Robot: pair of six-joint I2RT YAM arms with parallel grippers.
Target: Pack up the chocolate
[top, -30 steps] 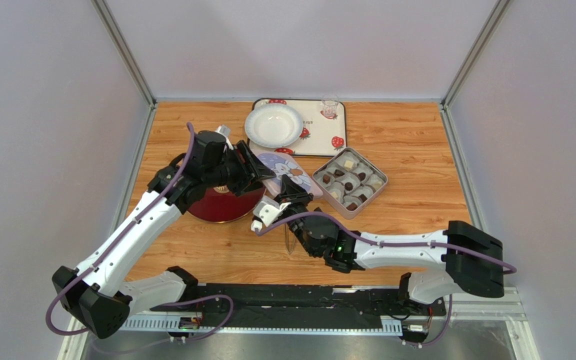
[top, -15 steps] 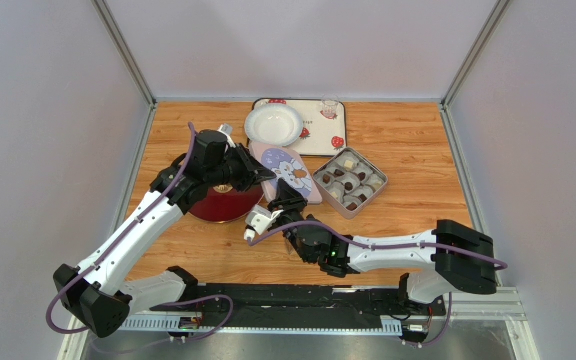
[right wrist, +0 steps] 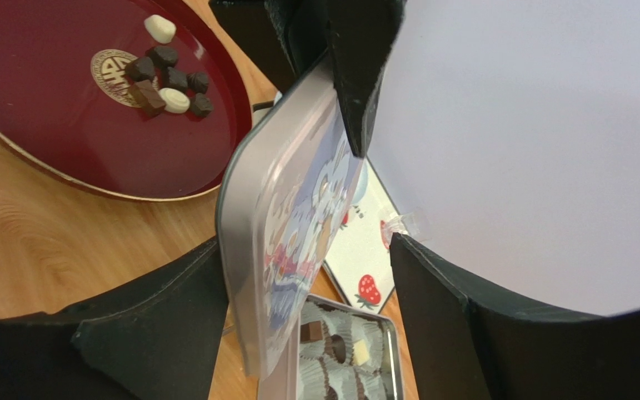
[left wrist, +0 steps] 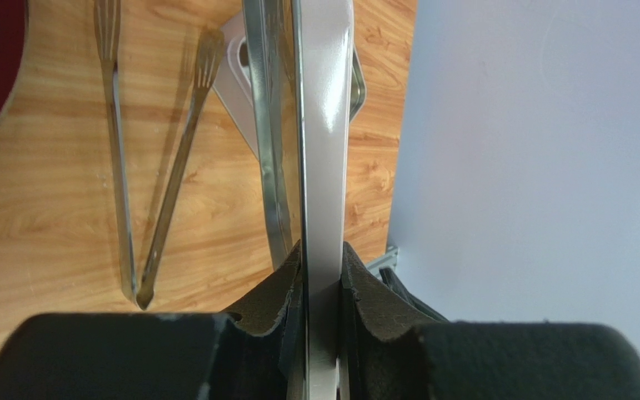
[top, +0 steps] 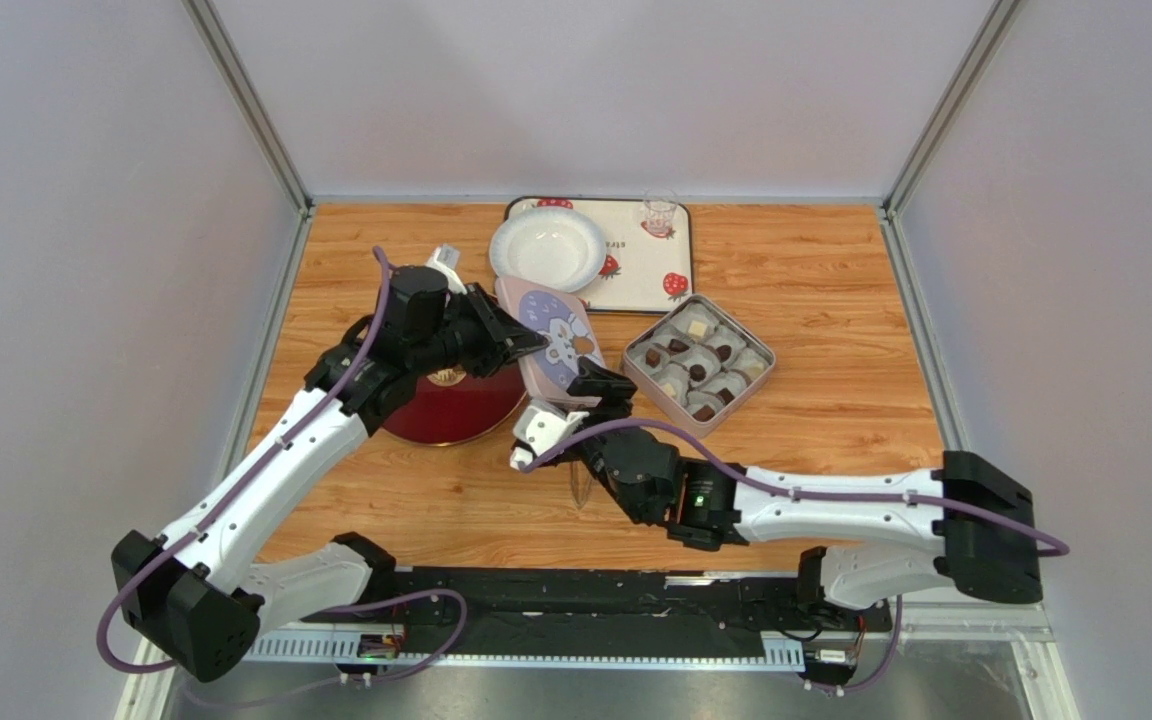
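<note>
My left gripper (left wrist: 322, 258) is shut on the edge of the illustrated tin lid (left wrist: 323, 125) and holds it on edge above the table. In the top view the lid (top: 548, 333) hangs between the red plate (top: 440, 413) and the square tin (top: 699, 365). My right gripper (right wrist: 307, 283) is open. Its fingers (right wrist: 156, 317) stand either side of the lid's (right wrist: 290, 217) lower end without pinching it. Several dark and cream chocolate pieces (right wrist: 169, 79) lie on the red plate (right wrist: 48, 142). More chocolate (right wrist: 315, 332) sits in the tin's paper cups (right wrist: 357, 367).
Metal tongs (left wrist: 144, 167) lie on the wood near the plate. A white bowl (top: 548, 248) and a small clear cup (top: 660, 218) rest on a strawberry-print tray (top: 642, 270) at the back. Grey walls enclose the table on three sides.
My left gripper closed on the lid and my right gripper then opened and let it go. The lid has shifted a little toward the back left.
</note>
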